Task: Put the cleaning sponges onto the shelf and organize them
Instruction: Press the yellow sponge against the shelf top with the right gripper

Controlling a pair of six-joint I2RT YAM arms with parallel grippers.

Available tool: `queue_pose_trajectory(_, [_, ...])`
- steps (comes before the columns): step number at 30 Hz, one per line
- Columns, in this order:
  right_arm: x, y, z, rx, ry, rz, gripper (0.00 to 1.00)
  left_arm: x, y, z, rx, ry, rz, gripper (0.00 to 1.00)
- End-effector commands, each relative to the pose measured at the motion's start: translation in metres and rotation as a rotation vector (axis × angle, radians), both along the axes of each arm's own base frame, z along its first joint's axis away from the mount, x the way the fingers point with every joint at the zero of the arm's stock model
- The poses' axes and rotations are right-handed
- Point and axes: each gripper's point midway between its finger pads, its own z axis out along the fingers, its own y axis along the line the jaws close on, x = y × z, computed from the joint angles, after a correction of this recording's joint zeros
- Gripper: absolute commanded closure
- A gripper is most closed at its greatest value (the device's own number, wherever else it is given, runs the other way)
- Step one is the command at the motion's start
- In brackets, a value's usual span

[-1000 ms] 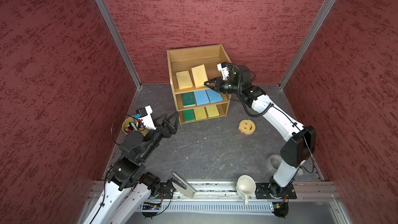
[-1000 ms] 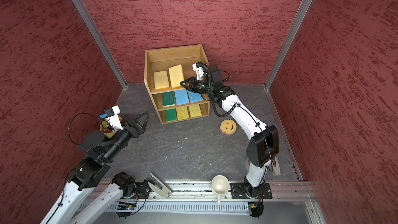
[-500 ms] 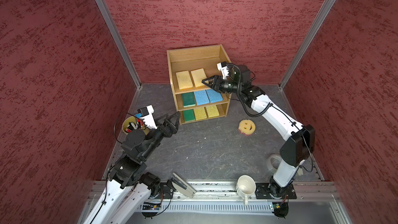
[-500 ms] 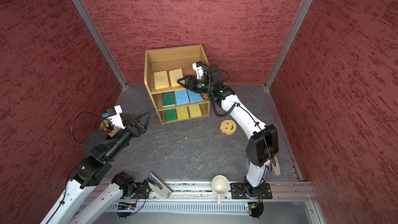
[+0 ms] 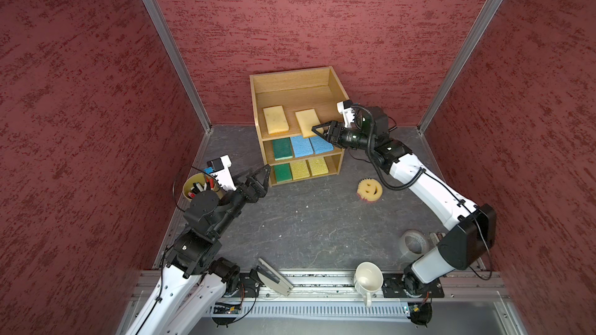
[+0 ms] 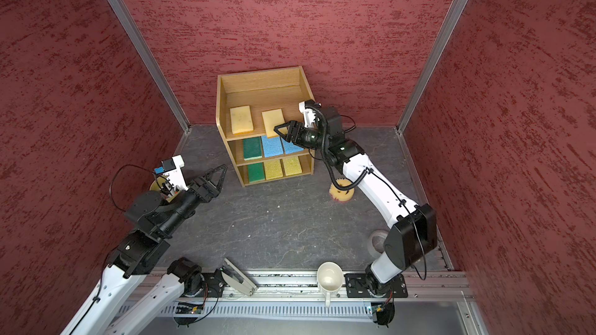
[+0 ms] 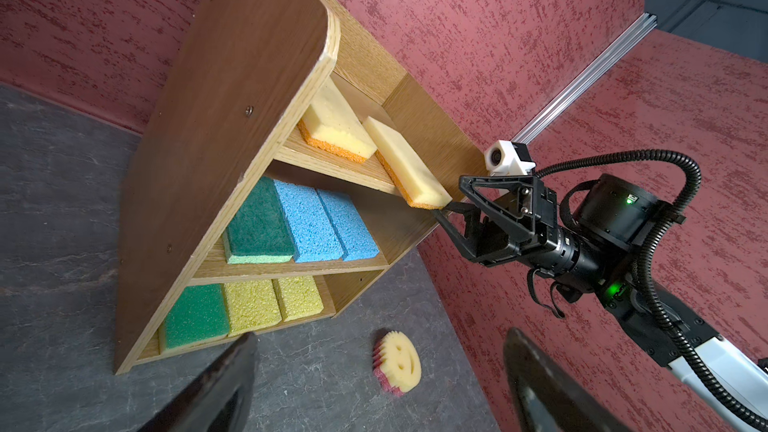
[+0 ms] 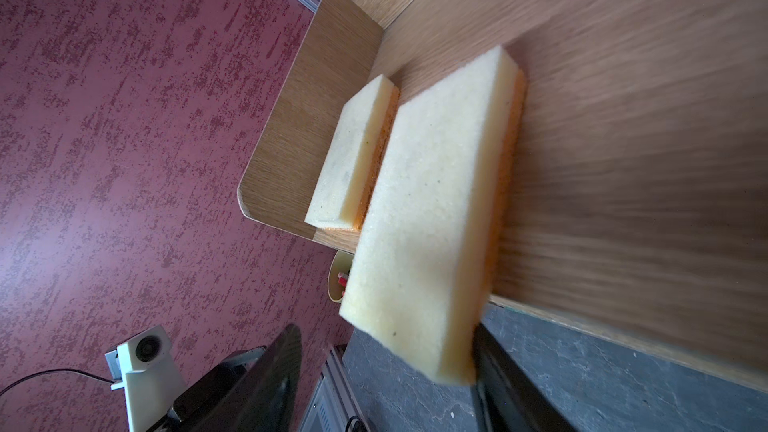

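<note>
Reading a top view as a clock face, the shelf [image 5: 292,80] stands at twelve o'clock against the back wall. Eight sponges are on it: two tan on the top tier, a green and two blue on the middle tier, and a green and two yellow on the bottom tier. My right gripper [image 5: 317,131] is at the top tier's front edge with its jaws apart. One finger touches the end of the second tan sponge [image 5: 307,122], which is not clamped. That sponge lies askew and overhangs the lip (its neighbour [image 5: 275,119] sits fully on the board). I judge this placement nearly finished. The next move is probably to push the sponge back square, then withdraw without dragging it. The smiley sponge [image 5: 369,190] lies alone on the table at four o'clock from the shelf, the last one to fetch. My left gripper [image 5: 265,176] hovers at eight o'clock, jaws wide and empty.
</note>
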Motion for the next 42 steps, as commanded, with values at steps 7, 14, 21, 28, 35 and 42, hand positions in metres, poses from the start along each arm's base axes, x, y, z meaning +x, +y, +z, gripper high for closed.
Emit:
queue_pose_trajectory(7, [0.007, 0.023, 0.002, -0.009, -0.020, 0.035, 0.33, 0.001, -0.004, 0.000, -0.028, -0.002, -0.025, 0.08])
queue_pose_trajectory(14, [-0.008, 0.010, -0.022, -0.062, 0.001, 0.017, 0.27, 0.002, -0.002, 0.003, -0.017, -0.003, -0.018, 0.08])
queue_pose_trajectory(21, [-0.023, -0.006, -0.032, -0.096, 0.013, -0.015, 0.33, 0.003, -0.002, -0.001, -0.022, 0.005, -0.016, 0.08])
queue_pose_trajectory(28, [-0.027, 0.009, -0.010, -0.012, -0.013, 0.057, 1.00, 0.001, 0.001, 0.002, -0.019, 0.002, -0.010, 0.08])
queue_pose_trajectory(35, [-0.015, 0.017, -0.001, -0.024, -0.038, 0.057, 1.00, 0.000, 0.004, -0.003, -0.019, 0.012, 0.004, 0.08])
queue_pose_trajectory(42, [0.002, 0.029, -0.002, -0.034, -0.042, 0.070, 1.00, 0.003, 0.005, -0.005, -0.013, 0.020, 0.008, 0.08])
